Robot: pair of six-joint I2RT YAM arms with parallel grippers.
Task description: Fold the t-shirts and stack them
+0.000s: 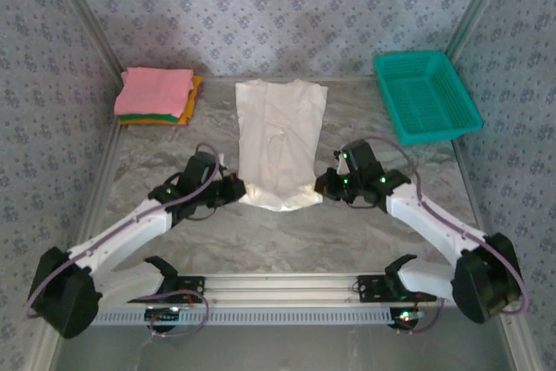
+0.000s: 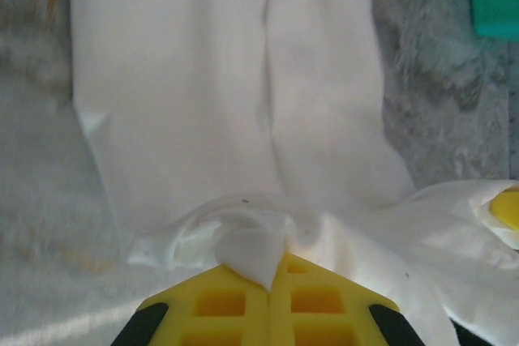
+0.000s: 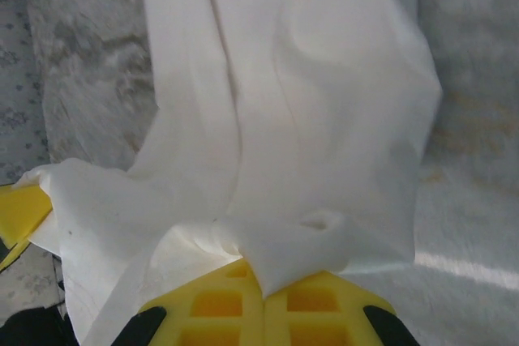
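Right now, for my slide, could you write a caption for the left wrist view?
The left fingers pinch the bunched near edge of the white t-shirt, spread on the grey table.

The white t-shirt lies at centre, sleeves seemingly folded in, near hem bunched. The folded shirts are stacked at eleven o'clock, pink on top.

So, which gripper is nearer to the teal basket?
Right. The right gripper grips the white t-shirt on the side toward the basket; the left gripper grips its opposite side, farther off.
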